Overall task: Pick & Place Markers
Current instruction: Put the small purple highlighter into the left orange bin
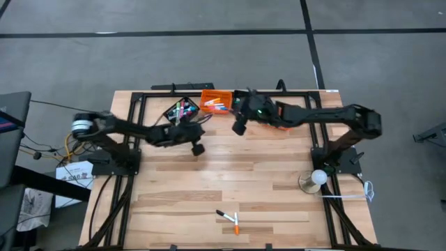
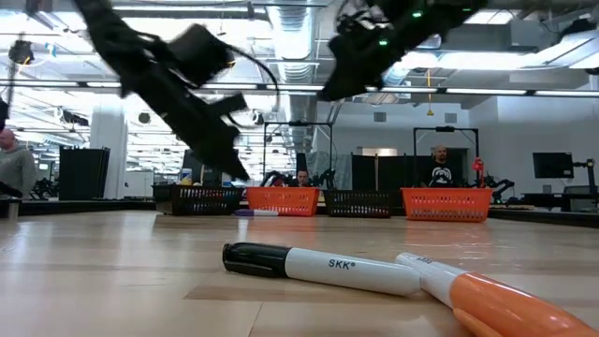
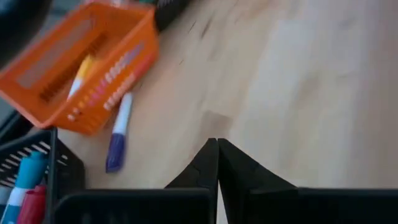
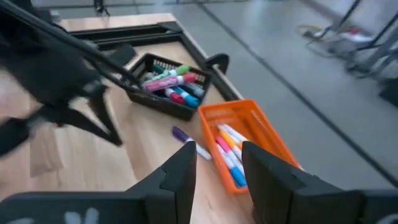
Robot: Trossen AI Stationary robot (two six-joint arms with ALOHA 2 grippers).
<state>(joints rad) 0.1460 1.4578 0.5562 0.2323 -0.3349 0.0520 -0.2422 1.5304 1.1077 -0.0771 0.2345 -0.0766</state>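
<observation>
Two markers lie near the table's front edge: a white one with a black cap [image 2: 318,265] and an orange one [image 2: 487,301]. At the far edge stand a black bin [image 1: 180,111] and an orange bin [image 1: 216,102], both holding several markers. A purple-capped marker [image 4: 189,143] lies on the wood between the bins. My left gripper [image 1: 198,148] hangs shut and empty above the table, near the black bin's front. In its wrist view the fingertips [image 3: 217,149] meet. My right gripper [image 1: 239,127] hovers in front of the orange bin [image 4: 249,140], open, with nothing between its fingers [image 4: 186,168].
A round white lamp-like object [image 1: 317,178] stands by the right arm's base. Black frame rails [image 1: 136,111] run along the table's far and side edges. Bare wood stretches between the bins and the two front markers. Other bins and people show in the room behind.
</observation>
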